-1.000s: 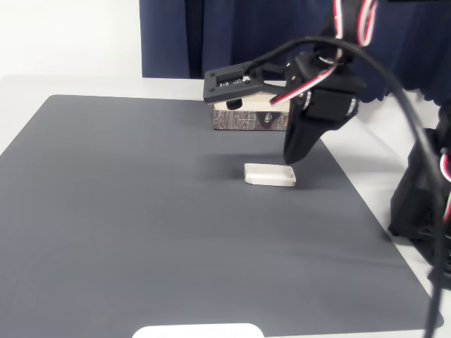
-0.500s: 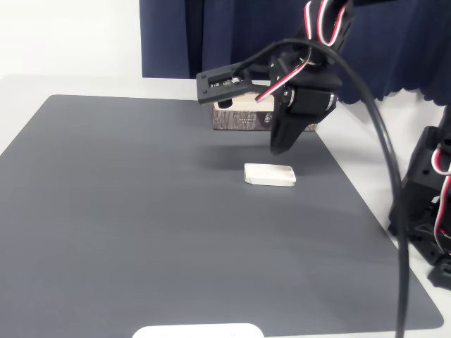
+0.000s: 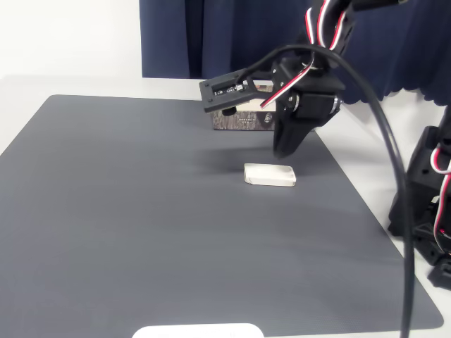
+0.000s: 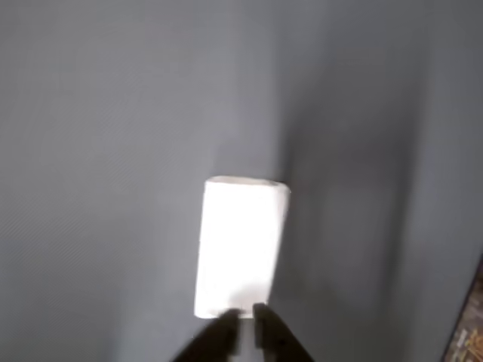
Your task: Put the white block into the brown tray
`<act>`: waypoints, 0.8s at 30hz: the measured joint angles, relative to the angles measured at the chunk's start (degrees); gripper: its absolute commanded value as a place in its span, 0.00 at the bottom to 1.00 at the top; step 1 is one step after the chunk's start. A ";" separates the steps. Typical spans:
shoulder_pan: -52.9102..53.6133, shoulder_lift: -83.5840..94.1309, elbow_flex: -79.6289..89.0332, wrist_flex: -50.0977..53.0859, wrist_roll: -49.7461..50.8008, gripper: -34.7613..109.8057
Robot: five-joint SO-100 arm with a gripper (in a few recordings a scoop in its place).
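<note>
I see the white block (image 3: 269, 174) lying flat on the dark grey mat (image 3: 141, 211), its long axis running left to right in the fixed view and up and down in the wrist view (image 4: 240, 245). The brown tray (image 3: 243, 116) sits behind it near the mat's far edge, well apart from the block. The mat covers a white tabletop (image 3: 56, 84), with a dark blue curtain (image 3: 211, 35) behind. My gripper (image 3: 283, 151) hangs just above the block's right end, not touching it; the jaws look nearly shut, only a thin gap between the tips (image 4: 243, 332), holding nothing.
</note>
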 measured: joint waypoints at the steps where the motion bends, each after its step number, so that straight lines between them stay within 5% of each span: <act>1: 0.26 0.00 0.00 -0.44 0.00 0.34; 24: 1.58 0.00 0.09 -3.52 -5.54 0.48</act>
